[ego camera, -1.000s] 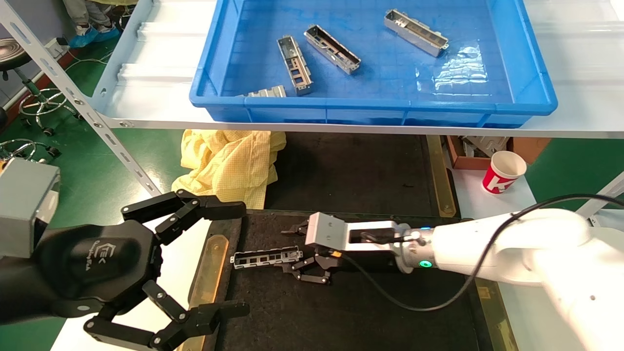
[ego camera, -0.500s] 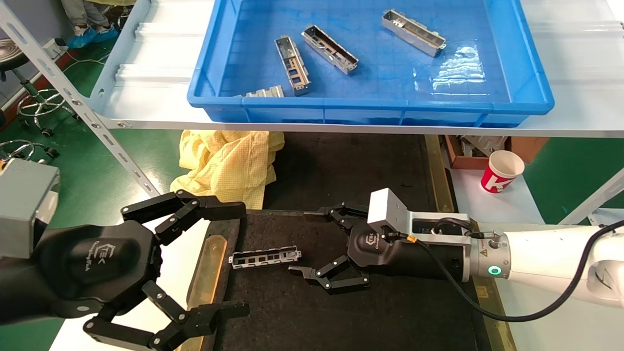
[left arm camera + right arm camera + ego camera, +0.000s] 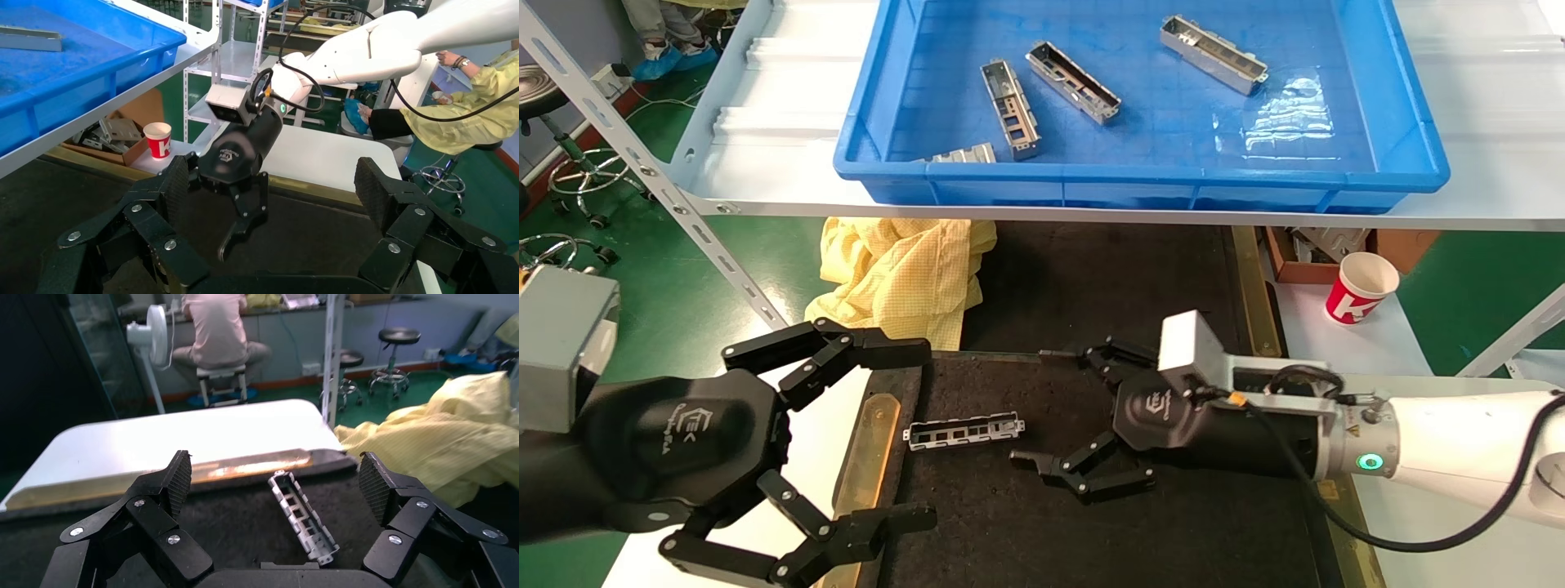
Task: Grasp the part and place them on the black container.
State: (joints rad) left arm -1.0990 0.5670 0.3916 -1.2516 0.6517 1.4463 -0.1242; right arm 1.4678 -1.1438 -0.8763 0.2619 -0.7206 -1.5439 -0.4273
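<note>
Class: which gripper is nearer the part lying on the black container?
Right. The right gripper sits open just beside the part; the left gripper hovers open at the black container edge.

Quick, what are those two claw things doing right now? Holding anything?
Left gripper: open, empty, at the black container's left edge.
Right gripper: open, empty; the part lies on the container just in front of it.

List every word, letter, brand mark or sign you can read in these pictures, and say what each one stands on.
"K": large white letter on the red band of the paper cup; any other letters are out of sight.
Logo with a line of script on the left gripper body: too blurred to read.
Small logo on the right gripper body: too small to read.
Yellow triangle warning sign on the right wrist: no readable text.
</note>
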